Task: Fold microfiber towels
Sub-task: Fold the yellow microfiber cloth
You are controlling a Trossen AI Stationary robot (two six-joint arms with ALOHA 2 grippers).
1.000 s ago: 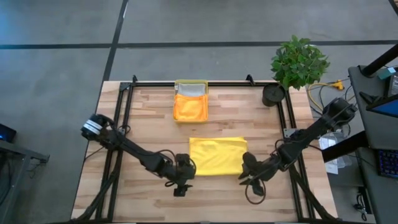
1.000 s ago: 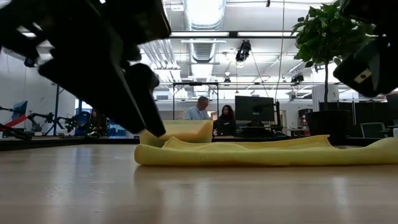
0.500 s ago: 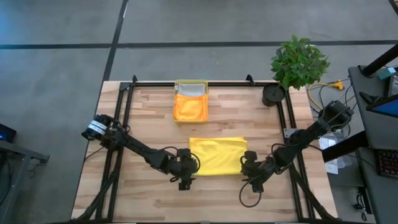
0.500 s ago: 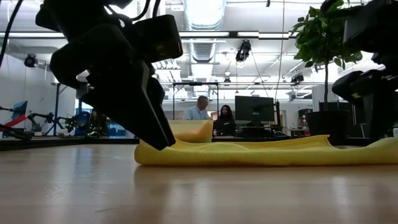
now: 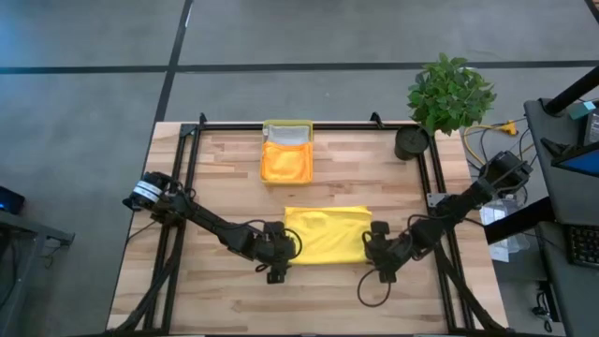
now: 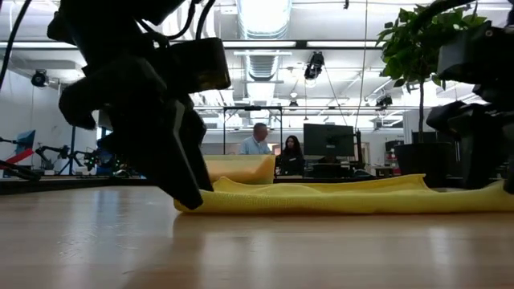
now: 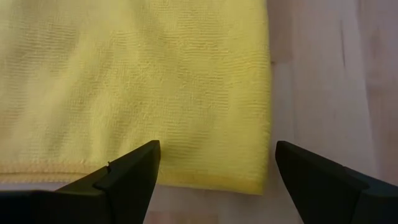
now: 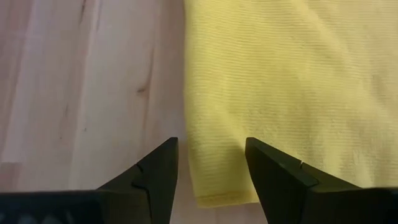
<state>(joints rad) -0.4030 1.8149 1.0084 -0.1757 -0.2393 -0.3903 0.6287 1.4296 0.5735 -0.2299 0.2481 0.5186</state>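
Note:
A bright yellow towel (image 5: 328, 234), folded to a flat rectangle, lies on the wooden table near its middle. My left gripper (image 5: 283, 253) stands open at its near left corner (image 7: 264, 185). One finger (image 7: 134, 171) is over the cloth, the other (image 7: 323, 183) over bare wood. My right gripper (image 5: 375, 248) stands open at the near right corner (image 8: 200, 200), its fingers (image 8: 155, 171) on either side of the towel's right edge. In the low view both grippers (image 6: 189, 181) (image 6: 482, 156) reach down to the towel (image 6: 321, 197). My left gripper slants down from the near left over the towel's near left corner; I cannot tell whether a fingertip touches the cloth. My right gripper slants down from the near right over the towel's right edge (image 8: 189, 137); I cannot tell whether it touches it.
A yellow tray (image 5: 287, 124) at the far edge holds an orange towel (image 5: 286, 161) and a grey one (image 5: 287, 138). A potted plant (image 5: 449, 94) and a black pot (image 5: 410, 142) stand at the far right. Bare wood lies left, right and in front of the yellow towel.
Both grippers have come down and moved in toward the yellow towel's near corners, the left one from the near left, the right one from the near right, tipping more steeply downward. The towel has stayed where it was.

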